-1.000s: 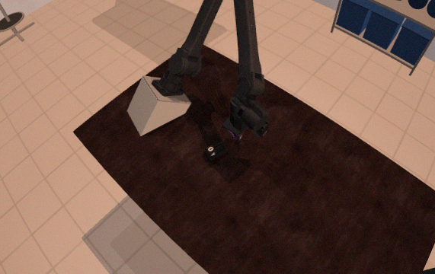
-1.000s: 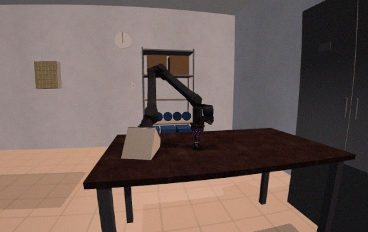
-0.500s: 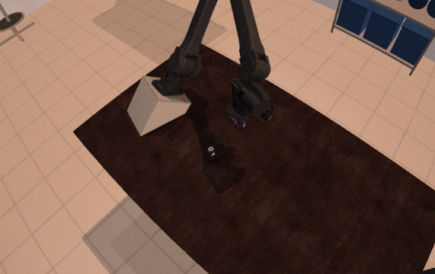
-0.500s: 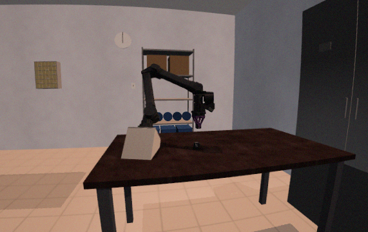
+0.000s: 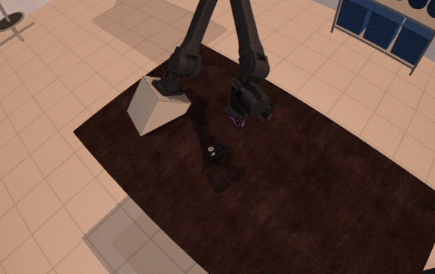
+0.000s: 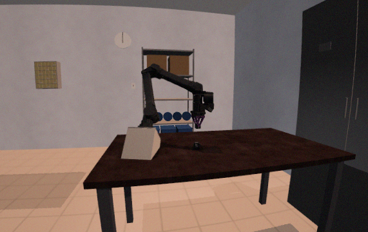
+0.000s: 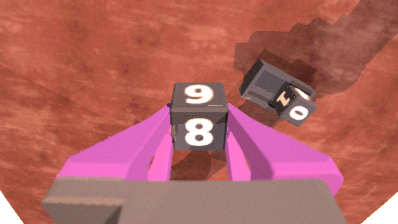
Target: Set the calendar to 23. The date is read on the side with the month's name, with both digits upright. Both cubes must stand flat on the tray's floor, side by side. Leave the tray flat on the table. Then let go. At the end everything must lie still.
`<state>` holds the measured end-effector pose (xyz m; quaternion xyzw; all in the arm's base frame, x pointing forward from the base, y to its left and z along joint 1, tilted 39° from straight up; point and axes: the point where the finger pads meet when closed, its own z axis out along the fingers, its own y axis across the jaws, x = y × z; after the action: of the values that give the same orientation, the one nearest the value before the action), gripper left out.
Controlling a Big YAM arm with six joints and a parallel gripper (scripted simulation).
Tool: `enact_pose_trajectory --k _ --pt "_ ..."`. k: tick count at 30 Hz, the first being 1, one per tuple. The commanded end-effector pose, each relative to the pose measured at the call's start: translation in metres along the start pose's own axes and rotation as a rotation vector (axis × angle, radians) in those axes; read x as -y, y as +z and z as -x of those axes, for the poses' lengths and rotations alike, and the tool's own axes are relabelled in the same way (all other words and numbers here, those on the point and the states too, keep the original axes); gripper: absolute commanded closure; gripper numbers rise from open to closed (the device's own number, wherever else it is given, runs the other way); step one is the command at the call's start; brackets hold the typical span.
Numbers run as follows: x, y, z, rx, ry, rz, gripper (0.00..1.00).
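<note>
My gripper is shut on a dark cube, its magenta fingers on two opposite sides. The held cube shows a white 9 on one face and a white 8 on the face beside it. It hangs well above the table. The dark tray lies on the table, to the upper right of the held cube in the wrist view. A second dark cube is at one end of the tray, showing a 0 and a 1; the other end is empty. The month's name cannot be read.
The pale wedge-shaped block under the arm's base stands on the dark table, left of the tray in the top and exterior views. The arm's shadow falls across the tray. Shelves and a cabinet stand beyond the table.
</note>
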<state>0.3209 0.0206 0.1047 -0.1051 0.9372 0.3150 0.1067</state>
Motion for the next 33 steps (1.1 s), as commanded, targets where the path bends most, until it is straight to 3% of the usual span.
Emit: enact_pose_trajectory --k 1,4,7,33 --pt "0.015 -0.012 0.012 0.023 -0.114 -0.015 0.74" --pt "0.025 -0.012 0.004 0.016 -0.258 -0.012 0.74" --pt "0.026 -0.012 0.004 0.016 -0.266 -0.012 0.74" --pt "0.081 -0.015 -0.034 0.008 -1.075 -0.004 0.74"
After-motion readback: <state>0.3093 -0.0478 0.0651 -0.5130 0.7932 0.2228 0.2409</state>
